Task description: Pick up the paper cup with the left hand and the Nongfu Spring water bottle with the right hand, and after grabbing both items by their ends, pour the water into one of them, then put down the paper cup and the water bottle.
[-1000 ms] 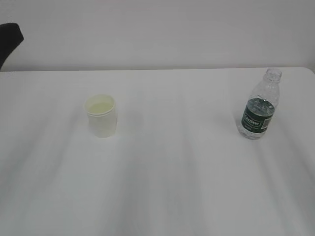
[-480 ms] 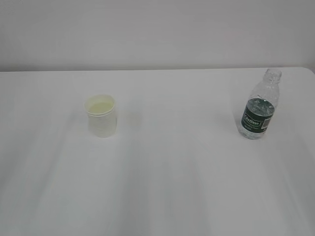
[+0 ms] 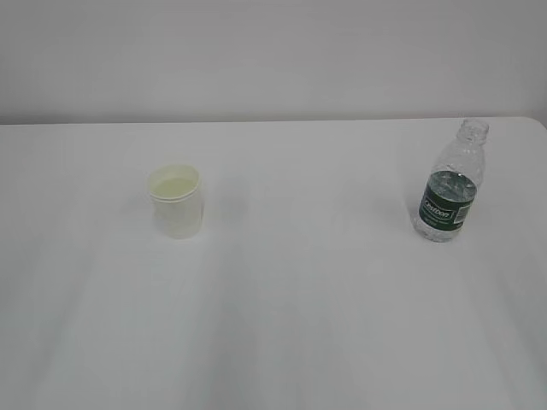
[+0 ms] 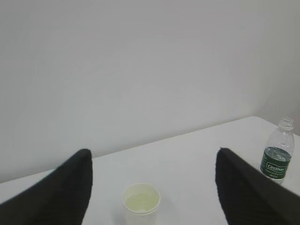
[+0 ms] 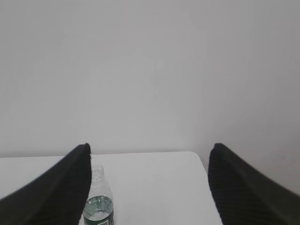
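Note:
The white paper cup (image 3: 176, 202) stands upright on the left of the table, pale liquid in it. In the left wrist view the paper cup (image 4: 141, 203) sits low between my left gripper's (image 4: 153, 152) two black fingers (image 4: 70, 187), which are wide apart and hold nothing. The water bottle (image 3: 450, 184), capless with a green label, stands upright at the right with water (image 3: 450, 182) partway up. My right gripper (image 5: 149, 149) is open and empty; the bottle (image 5: 99, 201) shows beside its left finger (image 5: 65, 187). Neither gripper appears in the exterior view.
The white table (image 3: 308, 299) ends at a far edge against a plain wall (image 3: 273, 51). Its right far corner (image 3: 537, 121) lies just behind the bottle.
A dark arm part at the exterior view's upper left edge one second ago has left the view. Cup and bottle have not moved.

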Robot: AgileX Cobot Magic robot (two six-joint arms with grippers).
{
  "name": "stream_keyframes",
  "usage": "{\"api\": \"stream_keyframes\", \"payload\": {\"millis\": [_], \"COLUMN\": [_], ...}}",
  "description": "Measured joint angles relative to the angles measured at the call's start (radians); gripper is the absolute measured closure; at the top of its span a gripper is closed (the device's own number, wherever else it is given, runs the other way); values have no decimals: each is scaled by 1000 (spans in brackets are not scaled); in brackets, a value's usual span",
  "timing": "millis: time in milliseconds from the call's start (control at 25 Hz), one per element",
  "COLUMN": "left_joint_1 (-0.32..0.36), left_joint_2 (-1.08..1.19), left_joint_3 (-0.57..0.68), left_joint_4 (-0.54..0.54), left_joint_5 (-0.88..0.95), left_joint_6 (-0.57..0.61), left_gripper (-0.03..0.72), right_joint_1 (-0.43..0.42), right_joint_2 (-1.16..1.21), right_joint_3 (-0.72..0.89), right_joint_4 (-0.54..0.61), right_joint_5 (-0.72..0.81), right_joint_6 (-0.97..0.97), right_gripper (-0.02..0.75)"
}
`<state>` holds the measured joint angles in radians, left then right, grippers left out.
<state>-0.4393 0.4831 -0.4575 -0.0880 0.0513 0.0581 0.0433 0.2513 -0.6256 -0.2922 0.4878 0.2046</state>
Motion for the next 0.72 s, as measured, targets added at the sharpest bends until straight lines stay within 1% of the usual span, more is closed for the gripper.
{"api": "stream_keyframes", "payload": {"millis": [160, 400, 600, 720], "left_joint_1": [0, 0, 0, 0], "left_joint_2": [-119, -273, -316, -316], "left_joint_3": [0, -29, -106, -177], "left_joint_4": [23, 53, 68, 125], "left_joint_5": [96, 316, 489, 588], "left_joint_6": [0, 0, 0, 0], "left_gripper": [119, 128, 129, 130], "right_joint_1": [0, 0, 0, 0], "right_joint_2": [-33, -98, -151, -175], "right_joint_3": [-35, -87, -96, -117], "right_joint_4": [2, 59, 123, 162], "right_joint_5": [76, 266, 374, 452], "right_joint_6": [0, -32, -65, -130], "right_gripper": [148, 148, 148, 148]}}
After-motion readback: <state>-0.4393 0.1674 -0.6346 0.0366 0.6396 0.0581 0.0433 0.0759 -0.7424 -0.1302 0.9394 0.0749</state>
